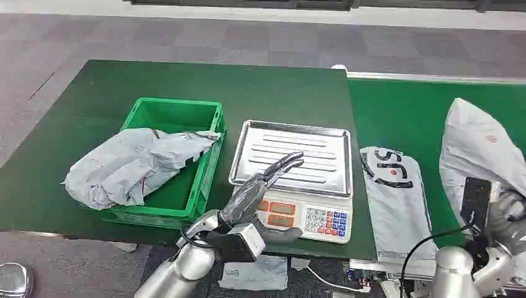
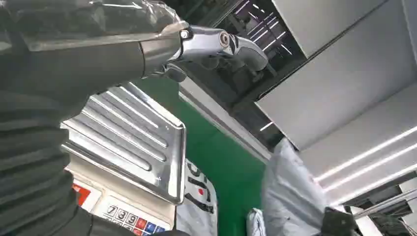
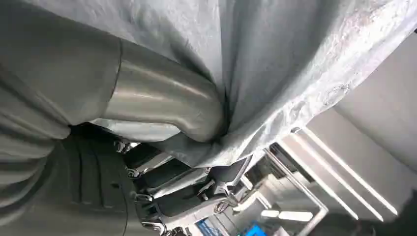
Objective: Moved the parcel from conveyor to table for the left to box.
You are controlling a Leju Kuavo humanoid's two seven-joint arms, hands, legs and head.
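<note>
Grey plastic of a parcel (image 1: 481, 146) covers most of the right hand (image 3: 162, 110) at the right edge of the head view, so the fingers are hard to make out there; the right wrist view shows the thumb pressed into the wrapping with darker fingers on the other side, gripping the parcel. This parcel sits up off the green conveyor (image 1: 403, 112) at the right and is partly cut off by the picture's edge. Just left of it a flat grey bag (image 1: 394, 198) with black lettering lies on the conveyor. On the green table (image 1: 93, 93), a green crate (image 1: 208, 161) at the left holds a crumpled grey bag (image 1: 124, 164) that spills over its left rim. The left hand (image 1: 260, 186) is released, fingers spread, over the near part of the scale's (image 1: 307, 217) steel tray (image 1: 322, 143).
</note>
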